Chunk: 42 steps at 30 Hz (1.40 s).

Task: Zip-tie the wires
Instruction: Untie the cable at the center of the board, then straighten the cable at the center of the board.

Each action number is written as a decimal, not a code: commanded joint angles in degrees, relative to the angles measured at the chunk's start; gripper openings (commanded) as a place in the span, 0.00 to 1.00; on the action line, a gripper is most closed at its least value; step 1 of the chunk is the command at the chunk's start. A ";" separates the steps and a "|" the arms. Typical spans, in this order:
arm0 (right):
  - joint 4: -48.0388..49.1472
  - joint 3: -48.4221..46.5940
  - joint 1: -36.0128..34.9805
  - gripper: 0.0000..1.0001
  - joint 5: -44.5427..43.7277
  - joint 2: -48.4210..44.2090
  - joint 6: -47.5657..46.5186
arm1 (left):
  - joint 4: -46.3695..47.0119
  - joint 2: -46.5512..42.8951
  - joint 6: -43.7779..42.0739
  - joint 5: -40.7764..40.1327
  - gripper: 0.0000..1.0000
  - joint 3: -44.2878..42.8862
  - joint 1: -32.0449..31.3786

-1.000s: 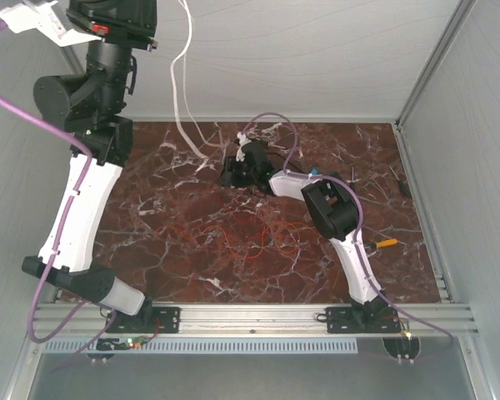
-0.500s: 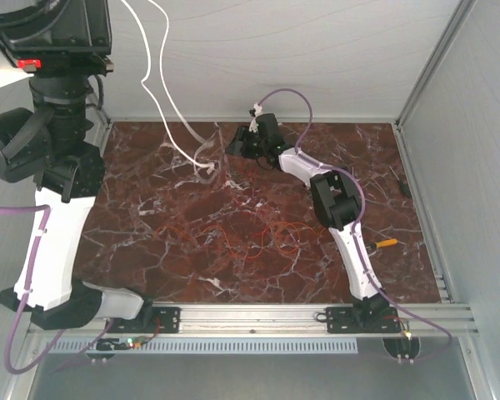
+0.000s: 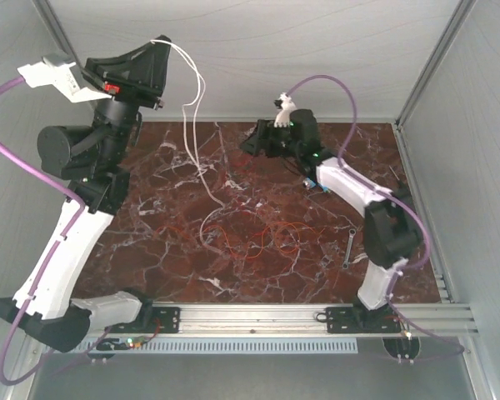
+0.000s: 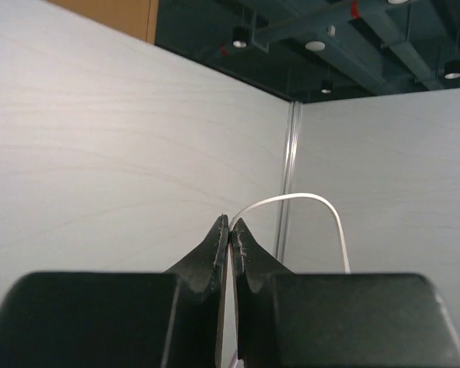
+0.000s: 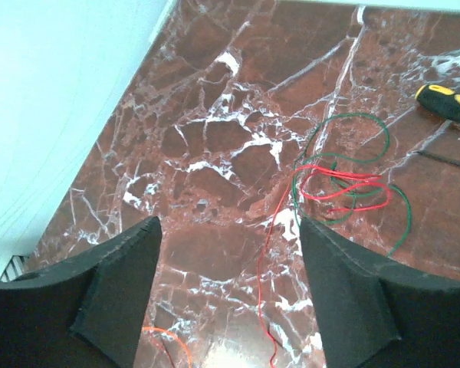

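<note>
The left fingers (image 4: 221,249) are pressed tight on the white strand (image 4: 291,196), which arcs out of their tips and drops away to one side. They are high off the desk (image 3: 162,250), and over the last second the left arm has swung them inward. With that swing, the strand's free end has been drawn from the far part of the desk toward the near side. It now hangs well below the fingers and trails onto the edge of the red tangle (image 3: 258,237).

The right fingers (image 5: 115,291) have spread as the right arm lifted them well clear of the desk. They now stand wide with nothing held. Bare marble lies between them, and a thin red strand runs up through the gap toward a small loop of red and green wire (image 5: 345,188) just ahead of the tips. A yellow-handled screwdriver (image 5: 445,103) lies farther ahead, off to the side of the right-hand finger. Beside it is a thin dark line that may be the zip tie, but I cannot tell. No view shows the tie for certain, and neither pair of fingers has it.

The white strand appears to be on its way to join the red ones, so gathering seems under way. No bundle is formed yet and the tying has not begun. The empty right fingers look free to pinch the loose strands or fetch the tie.
</note>
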State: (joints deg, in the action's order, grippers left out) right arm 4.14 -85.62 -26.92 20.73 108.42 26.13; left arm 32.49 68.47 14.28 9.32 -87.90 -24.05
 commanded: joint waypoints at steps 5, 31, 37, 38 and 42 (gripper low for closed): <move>12.42 24.21 0.23 0.79 0.33 -23.59 -5.27 | 3.93 -9.65 10.26 0.76 0.00 9.69 -0.20; 46.85 52.19 -30.94 0.97 -6.06 -38.80 -35.25 | 5.13 -11.27 29.74 5.11 0.00 6.09 -0.21; 53.36 50.23 -32.01 0.95 -10.66 -33.45 -29.76 | 5.55 -11.54 31.76 5.58 0.00 4.73 -0.20; 54.34 50.30 -32.10 0.94 -10.41 -32.76 -29.12 | 5.59 -11.45 32.01 5.61 0.00 4.44 -0.20; 59.93 50.76 -32.16 0.93 -13.14 -29.66 -27.28 | 5.78 -11.06 33.46 6.24 0.00 2.90 -0.20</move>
State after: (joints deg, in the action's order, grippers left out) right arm 53.15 -33.65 -58.63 11.60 76.51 -3.77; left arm 35.57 57.47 45.12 13.82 -81.89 -24.05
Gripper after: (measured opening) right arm 0.941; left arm 0.006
